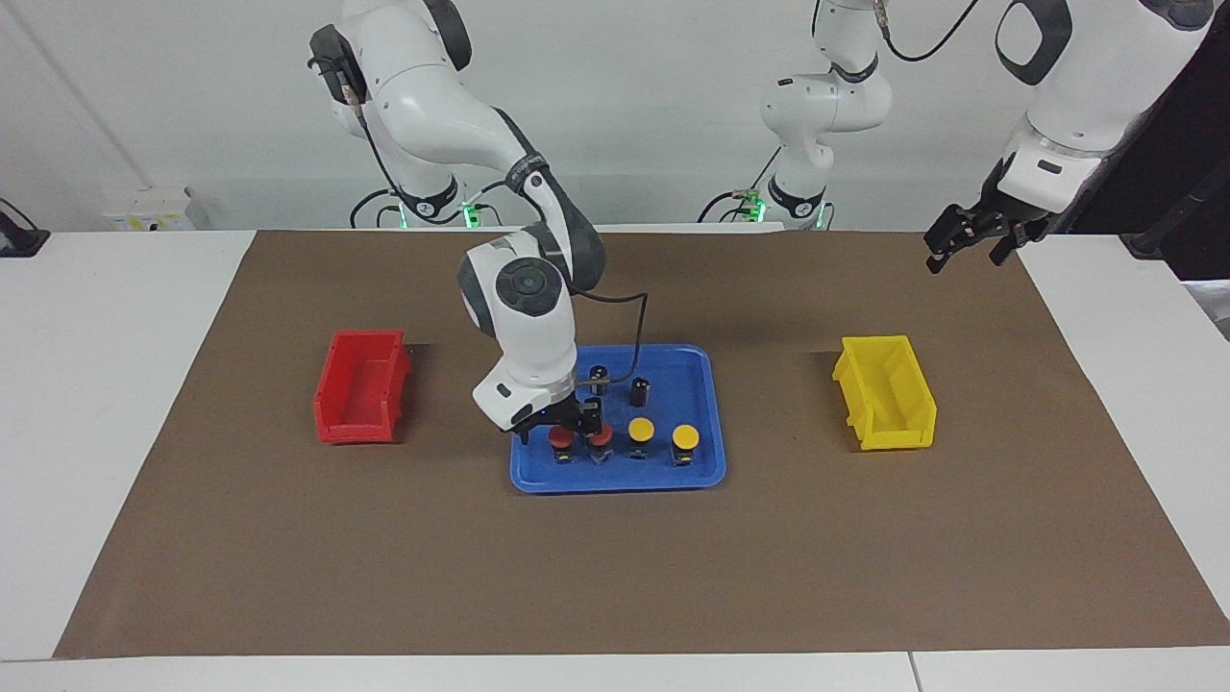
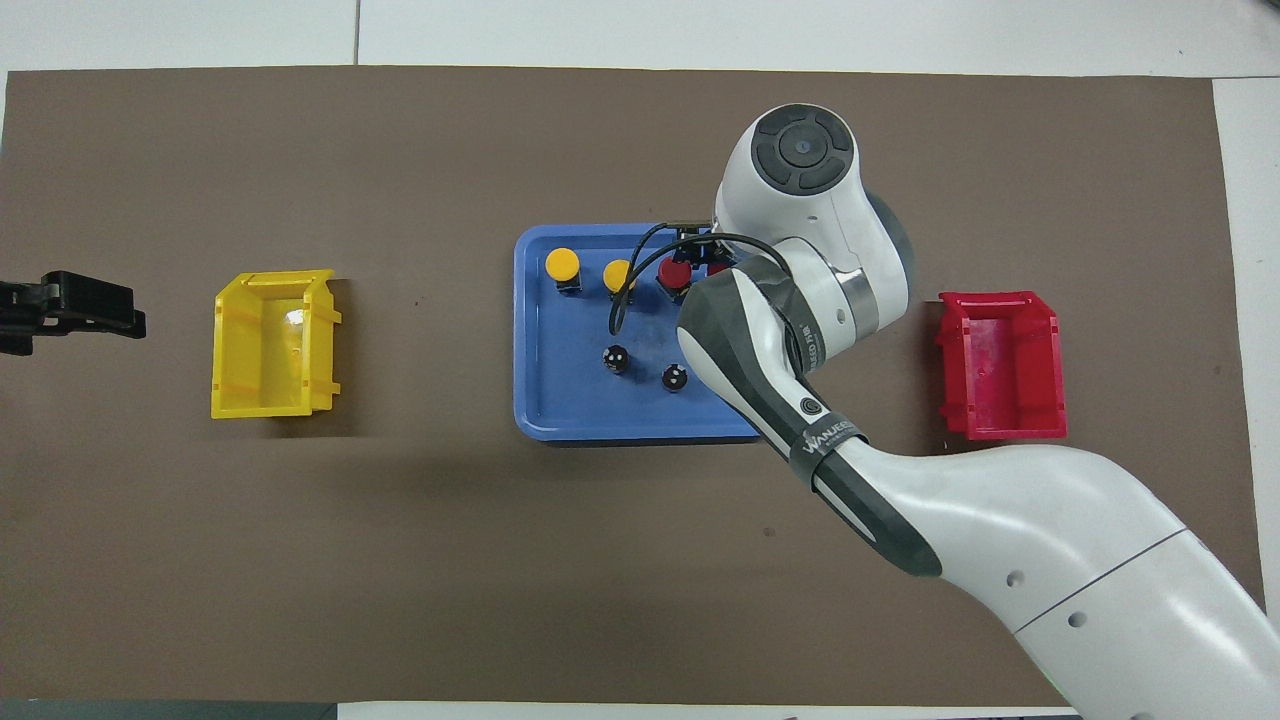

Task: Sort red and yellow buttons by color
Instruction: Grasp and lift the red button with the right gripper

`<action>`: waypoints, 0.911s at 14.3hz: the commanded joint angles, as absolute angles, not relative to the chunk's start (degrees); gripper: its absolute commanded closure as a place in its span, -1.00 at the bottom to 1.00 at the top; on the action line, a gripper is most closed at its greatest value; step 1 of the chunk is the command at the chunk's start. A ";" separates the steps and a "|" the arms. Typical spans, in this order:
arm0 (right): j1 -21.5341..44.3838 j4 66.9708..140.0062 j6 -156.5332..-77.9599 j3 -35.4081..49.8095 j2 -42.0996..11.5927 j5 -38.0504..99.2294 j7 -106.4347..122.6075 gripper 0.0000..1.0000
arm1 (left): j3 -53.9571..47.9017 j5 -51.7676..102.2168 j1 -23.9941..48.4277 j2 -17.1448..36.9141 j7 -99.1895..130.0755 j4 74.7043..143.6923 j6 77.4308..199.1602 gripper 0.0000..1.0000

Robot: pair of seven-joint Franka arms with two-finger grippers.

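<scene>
Four buttons stand in a row in the blue tray [image 1: 615, 483], along its edge farther from the robots. Two red buttons [image 1: 560, 441] [image 1: 601, 439] stand toward the red bin's end, and two yellow buttons [image 1: 641, 430] [image 1: 685, 437] stand beside them. My right gripper [image 1: 559, 427] is low in the tray and open, one finger on each side of the end red button. In the overhead view the right arm hides most of that button, and the other red button [image 2: 675, 273] shows. My left gripper [image 1: 966, 238] waits open in the air over the mat's end near the yellow bin.
Two small black cylinders [image 1: 599, 375] [image 1: 641, 389] stand in the tray nearer the robots. A red bin [image 1: 360, 386] sits toward the right arm's end of the brown mat. A yellow bin [image 1: 886, 391] sits toward the left arm's end.
</scene>
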State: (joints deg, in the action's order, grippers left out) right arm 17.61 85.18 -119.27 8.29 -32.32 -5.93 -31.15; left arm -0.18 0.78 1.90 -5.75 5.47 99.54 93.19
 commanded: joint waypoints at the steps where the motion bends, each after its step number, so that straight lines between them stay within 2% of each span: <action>1: 16.96 87.36 -120.76 8.96 -31.29 -6.06 -31.64 -0.76 | -0.09 1.14 2.02 -7.73 5.80 101.78 93.87 -1.00; 3: 16.96 87.97 -120.85 8.88 -31.11 -6.06 -31.38 -0.65 | -0.09 1.14 2.02 -7.73 5.89 101.78 93.87 -1.00; 8: 17.05 88.51 -120.85 9.31 -30.85 -6.06 -31.11 -0.58 | -0.18 1.06 2.11 -7.65 6.68 101.69 93.87 -1.00; 11: 17.05 88.51 -120.85 9.49 -30.85 -6.06 -31.11 -0.43 | -0.18 1.05 2.11 -7.65 6.68 101.60 93.87 -1.00; 13: 16.96 88.51 -120.85 9.75 -30.85 -6.06 -31.03 -0.21 | -0.18 1.05 2.11 -7.65 6.68 101.69 93.87 -1.00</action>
